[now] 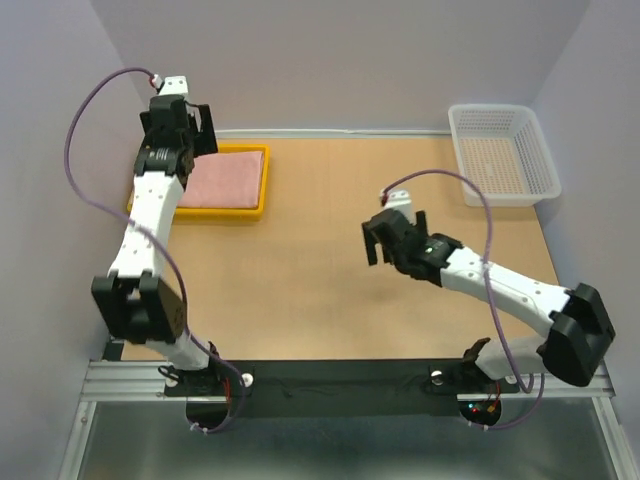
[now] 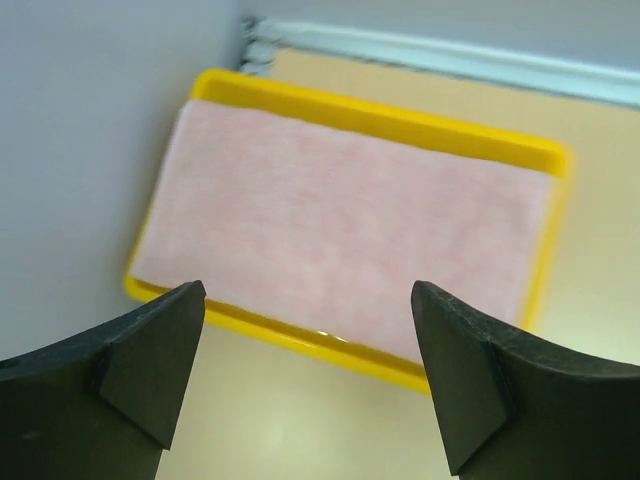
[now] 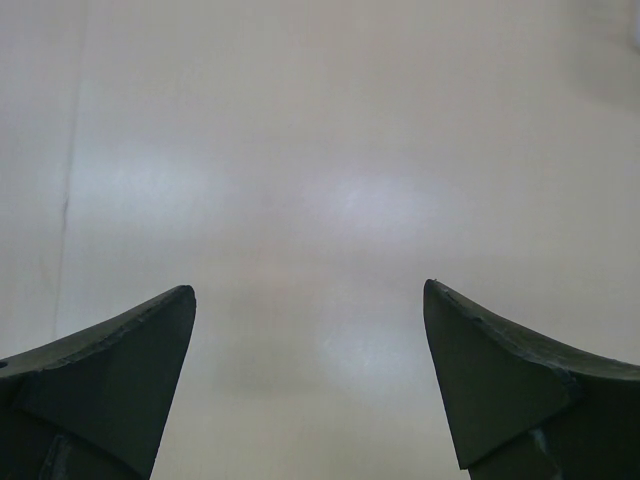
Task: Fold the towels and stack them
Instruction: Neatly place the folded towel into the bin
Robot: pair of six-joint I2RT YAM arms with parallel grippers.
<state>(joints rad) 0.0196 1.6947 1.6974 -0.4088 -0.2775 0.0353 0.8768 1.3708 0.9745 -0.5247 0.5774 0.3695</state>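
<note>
- The pink towel [image 1: 225,178] lies folded flat in a yellow tray [image 1: 240,212] at about 10 o'clock on the desk [image 1: 320,270], close to the left wall and the far edge.
- From the left wrist view, the pink towel [image 2: 340,230] fills almost the whole tray [image 2: 400,125], with the yellow rim showing all round it.
- The left tool [image 1: 188,122] hangs above the tray's far left end, well clear of the cloth.
- Its jaws are spread wide: the left wrist view shows the left tool [image 2: 310,300] with nothing between its fingers, and the towel lies below the gap.
- The right tool [image 1: 390,243] hovers over bare desk just right of centre, at about 3 o'clock.
- The right tool [image 3: 310,295] is also wide apart and grips nothing, with only plain desk surface under it.
- A white mesh basket [image 1: 541,150] sits at about 1 o'clock, in the far right corner, well apart from both arms.
</note>
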